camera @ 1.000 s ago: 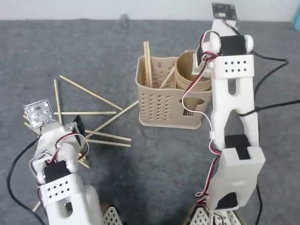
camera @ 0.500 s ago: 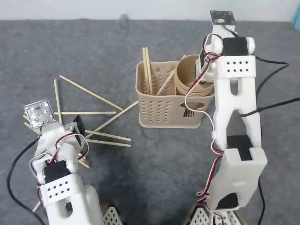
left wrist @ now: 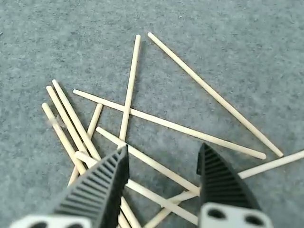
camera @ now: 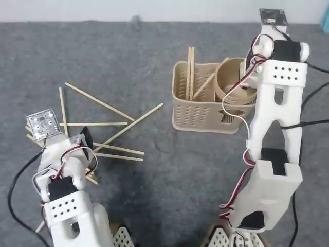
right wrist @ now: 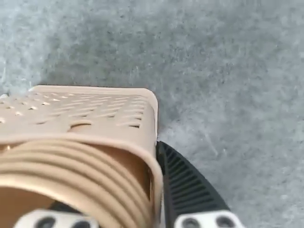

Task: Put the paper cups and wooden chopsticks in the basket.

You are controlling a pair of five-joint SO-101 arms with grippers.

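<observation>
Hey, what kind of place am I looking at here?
Probably a robotics practice bench: a white left arm and right arm stand on a grey carpet-like table, with loose chopsticks and a basket of paper cups as props.

Soft, even light is coming from above; a dim smudgy shadow is sitting on the carpet, the basket is darkening the carpet beside it, chopsticks are casting only hairline shadows
</observation>
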